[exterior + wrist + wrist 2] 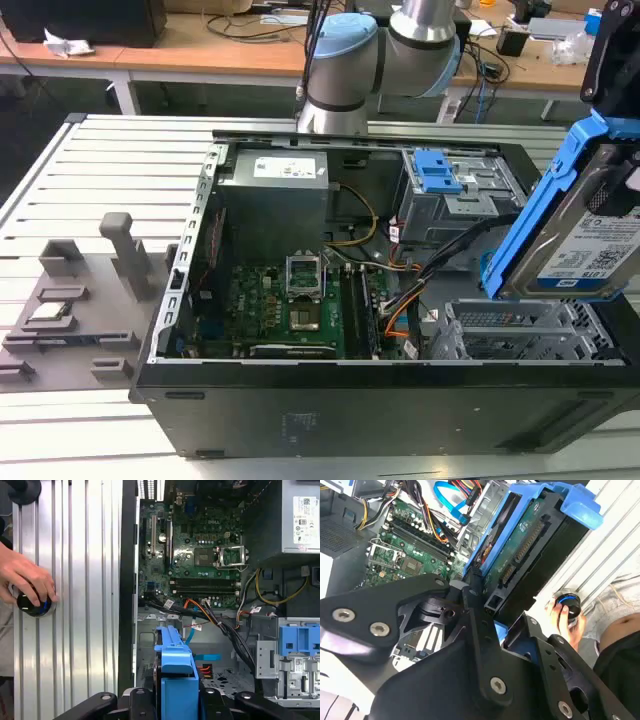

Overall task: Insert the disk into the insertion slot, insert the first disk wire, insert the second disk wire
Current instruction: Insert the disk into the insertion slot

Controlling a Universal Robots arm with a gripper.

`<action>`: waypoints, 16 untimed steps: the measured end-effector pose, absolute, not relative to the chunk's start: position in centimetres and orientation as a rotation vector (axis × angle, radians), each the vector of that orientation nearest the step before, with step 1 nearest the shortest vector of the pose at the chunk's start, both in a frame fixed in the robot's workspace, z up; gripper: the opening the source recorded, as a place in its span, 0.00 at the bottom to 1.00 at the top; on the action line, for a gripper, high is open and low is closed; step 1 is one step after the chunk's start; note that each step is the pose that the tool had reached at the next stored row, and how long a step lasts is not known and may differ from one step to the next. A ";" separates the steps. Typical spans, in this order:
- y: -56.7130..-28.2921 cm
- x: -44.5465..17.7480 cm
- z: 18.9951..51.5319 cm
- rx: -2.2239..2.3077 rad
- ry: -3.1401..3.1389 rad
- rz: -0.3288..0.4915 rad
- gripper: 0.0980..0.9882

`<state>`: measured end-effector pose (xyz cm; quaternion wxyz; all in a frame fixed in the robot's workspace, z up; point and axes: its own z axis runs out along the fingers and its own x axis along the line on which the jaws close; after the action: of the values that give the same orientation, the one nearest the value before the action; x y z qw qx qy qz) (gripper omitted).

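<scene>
The gripper (175,703) is clamped on the disk (585,235), its black fingers (472,600) pressing from either side on the blue carrier's narrow end in both wrist views. The disk hangs in the air, tilted steeply: in the exterior view its long axis climbs toward that view's upper right, the labelled face turned to the camera and the lower end pointing down at the open computer case (350,410). In the second wrist view the green circuit-board face shows, with what looks like the connector edge beside the fingers, though that is hard to make out. Just below the disk, apart from it, sits the insertion slot (520,335), the perforated silver cage at the exterior view's right end of the case. Beyond it stands the taller cage with blue latches (450,195), and the motherboard (290,310) lies further in. Outside the case, on the slatted table (85,580), a person's hand (27,582) rests on a black-and-blue knob (32,605).
</scene>
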<state>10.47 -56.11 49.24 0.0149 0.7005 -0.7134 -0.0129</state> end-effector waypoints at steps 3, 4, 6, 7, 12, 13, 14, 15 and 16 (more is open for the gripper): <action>-56.1 10.4 48.4 2.180 -2.220 -0.040 0.30; -56.1 10.4 48.2 2.180 -2.220 -0.040 0.30; -56.1 10.4 47.8 2.180 -2.220 -0.040 0.30; -56.1 10.4 47.8 2.180 -2.220 -0.040 0.30; -56.1 10.4 47.3 2.180 -2.220 -0.040 0.30; -56.1 10.4 47.2 2.180 -2.220 -0.040 0.30; -56.1 10.4 46.9 2.180 -2.220 -0.040 0.30; -56.0 10.4 46.6 2.180 -2.220 -0.040 0.30; -55.7 10.4 46.5 2.180 -2.220 -0.041 0.30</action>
<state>10.43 -55.74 46.46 0.0147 0.7005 -0.7133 -0.0131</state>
